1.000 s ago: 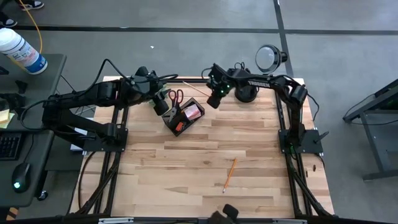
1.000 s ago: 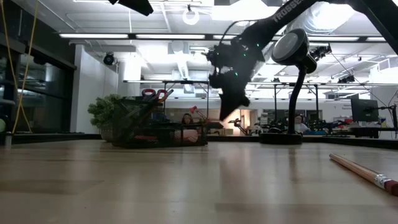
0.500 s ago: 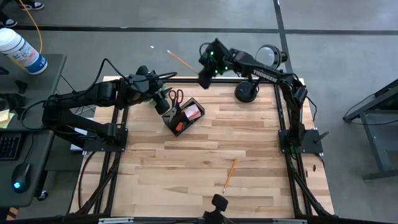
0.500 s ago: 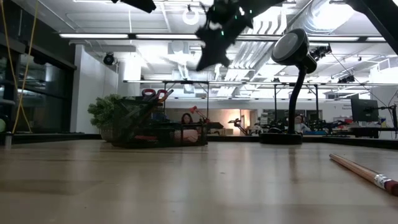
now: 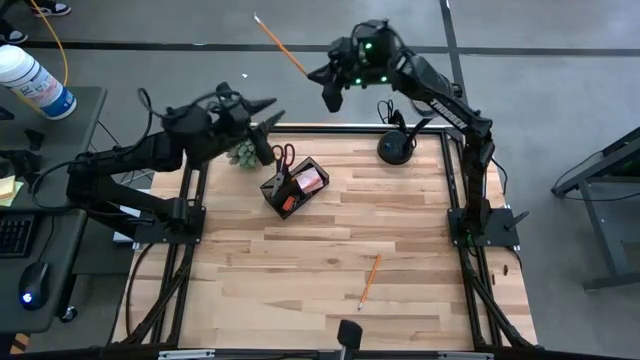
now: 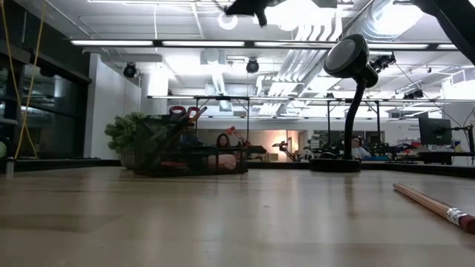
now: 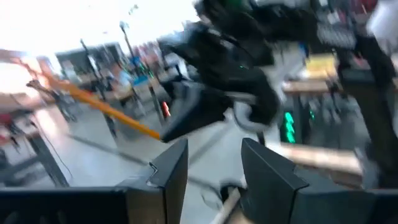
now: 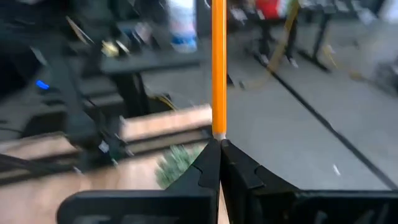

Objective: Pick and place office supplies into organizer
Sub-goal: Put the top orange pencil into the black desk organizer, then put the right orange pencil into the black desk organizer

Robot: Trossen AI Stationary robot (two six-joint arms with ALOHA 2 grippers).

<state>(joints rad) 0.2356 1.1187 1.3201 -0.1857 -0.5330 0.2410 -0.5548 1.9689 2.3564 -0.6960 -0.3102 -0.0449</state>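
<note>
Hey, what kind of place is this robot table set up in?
Probably an open lab or workshop: ceiling ducts and strip lights, more benches behind, and a desk with mouse beside the table.

Both arms raised near the far edge of the worktop, right claw clamped, left claw parted.

The right arm stretches up and out past the far edge of the worktop, its right claw (image 5: 332,88) lifted high; in the low view only its dark tip shows at the very top (image 6: 249,7). Its two fingers (image 8: 219,163) are pressed together on a thin orange pencil (image 5: 280,43) that sticks out beyond them. The left arm reaches from its side toward the far edge, and its left claw (image 5: 262,112) hangs with fingers (image 7: 171,171) apart, gripping nothing, pointed toward the right claw.
</note>
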